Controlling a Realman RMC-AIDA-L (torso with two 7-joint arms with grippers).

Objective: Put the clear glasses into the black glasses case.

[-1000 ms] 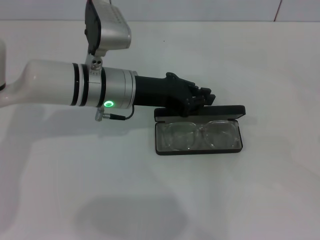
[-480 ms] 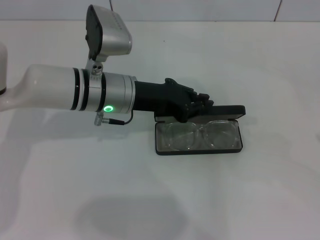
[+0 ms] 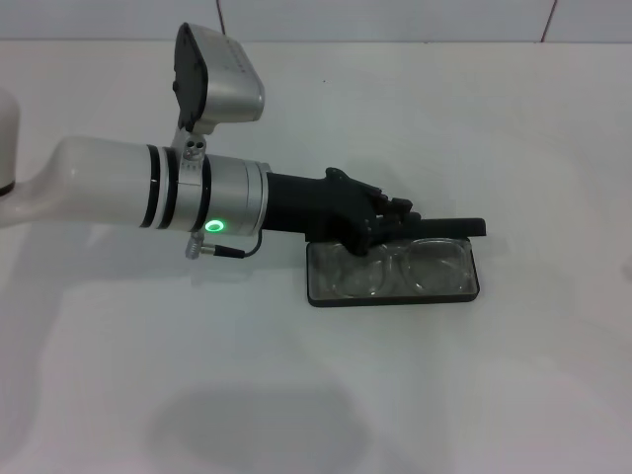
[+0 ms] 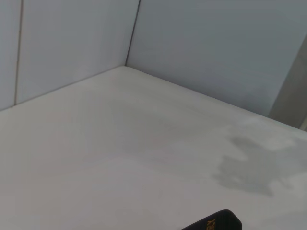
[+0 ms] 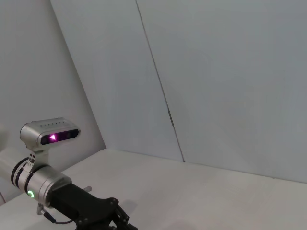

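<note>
The black glasses case lies open on the white table right of centre, with the clear glasses resting inside its tray. Its lid stands behind the tray, tipped forward so it shows only as a thin black strip. My left gripper reaches in from the left, nearly shut, pressing against the lid's left part above the left lens. A corner of the lid with orange lettering shows in the left wrist view. The right wrist view shows the left gripper from afar. My right gripper is out of view.
The white table spreads around the case on all sides. A pale wall with vertical seams stands behind the table. The left arm's wrist camera sticks up above the arm.
The left gripper has moved down and towards the tray, and the lid has tipped forward from a broad upright band to a thin strip over the glasses.
</note>
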